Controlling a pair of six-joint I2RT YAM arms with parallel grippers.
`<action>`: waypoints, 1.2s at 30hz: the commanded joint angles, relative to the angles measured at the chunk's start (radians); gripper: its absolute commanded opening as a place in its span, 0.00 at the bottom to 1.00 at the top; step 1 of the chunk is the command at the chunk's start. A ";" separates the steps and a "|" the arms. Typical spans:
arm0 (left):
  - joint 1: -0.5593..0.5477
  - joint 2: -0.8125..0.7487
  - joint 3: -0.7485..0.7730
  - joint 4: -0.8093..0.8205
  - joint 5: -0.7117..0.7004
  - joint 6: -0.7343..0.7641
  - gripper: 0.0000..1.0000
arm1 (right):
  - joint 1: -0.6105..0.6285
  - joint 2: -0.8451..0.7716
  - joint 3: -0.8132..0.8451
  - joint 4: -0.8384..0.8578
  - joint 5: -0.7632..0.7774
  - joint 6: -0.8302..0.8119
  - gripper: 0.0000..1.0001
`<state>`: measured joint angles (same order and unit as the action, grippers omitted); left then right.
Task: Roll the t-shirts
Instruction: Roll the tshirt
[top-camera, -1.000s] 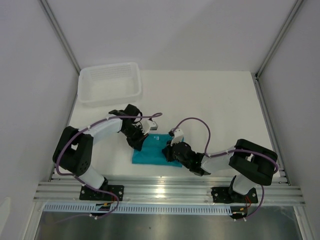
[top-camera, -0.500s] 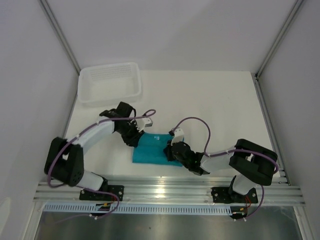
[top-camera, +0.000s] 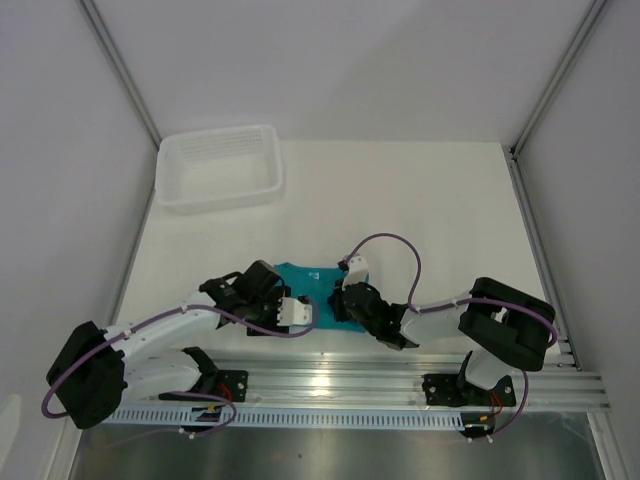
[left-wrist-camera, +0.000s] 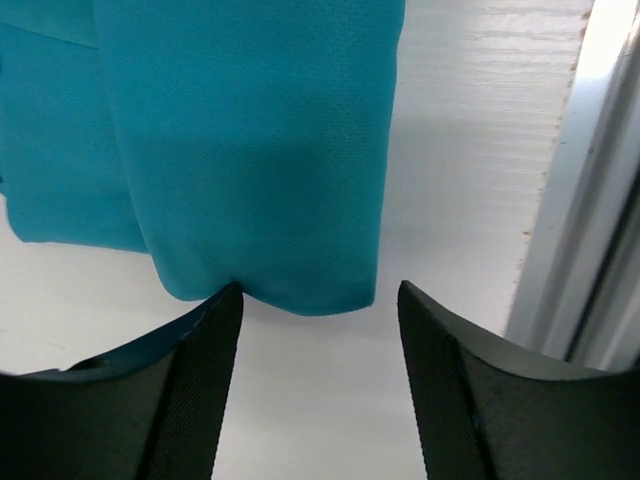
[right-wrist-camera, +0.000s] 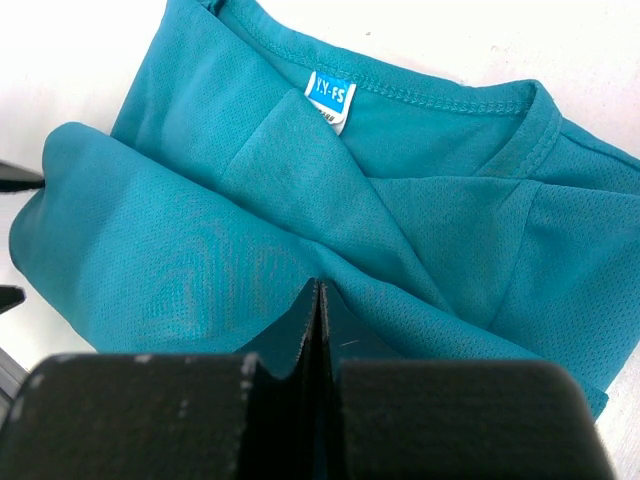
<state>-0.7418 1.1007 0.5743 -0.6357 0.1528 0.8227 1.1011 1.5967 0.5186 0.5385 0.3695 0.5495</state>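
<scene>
The teal t-shirt (top-camera: 303, 279) lies folded into a narrow bundle near the table's front edge. In the right wrist view the t-shirt (right-wrist-camera: 200, 250) shows its white neck label (right-wrist-camera: 330, 97) and neckline. My right gripper (top-camera: 343, 303) is shut, and in its own view the right gripper (right-wrist-camera: 317, 285) rests its tips on a crease of the cloth. My left gripper (top-camera: 306, 315) sits low at the shirt's near left corner. Seen from its wrist, the left gripper (left-wrist-camera: 320, 300) is open just short of the folded end of the t-shirt (left-wrist-camera: 250, 150), with bare table between the fingers (left-wrist-camera: 200, 380).
A white plastic basket (top-camera: 222, 197) stands at the back left of the table. The aluminium rail (top-camera: 400, 380) runs along the near edge, and the rail (left-wrist-camera: 600, 200) lies close beside the left gripper. Grey walls close in both sides.
The left gripper let go of the shirt and opened, and its arm swung from the shirt's far left side down to the near edge. The right arm stayed put.
</scene>
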 joint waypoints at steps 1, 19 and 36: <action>-0.019 -0.038 -0.039 0.132 -0.056 0.101 0.68 | -0.007 0.003 0.020 -0.017 0.026 0.009 0.00; -0.062 0.048 -0.142 0.363 -0.148 0.055 0.72 | -0.012 -0.012 0.020 -0.043 0.011 -0.003 0.00; -0.080 -0.127 -0.151 0.192 -0.044 0.158 0.76 | -0.029 -0.009 0.020 -0.044 -0.009 -0.005 0.00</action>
<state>-0.8104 0.9848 0.3950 -0.3702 0.0551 0.9596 1.0775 1.5967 0.5213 0.5240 0.3504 0.5468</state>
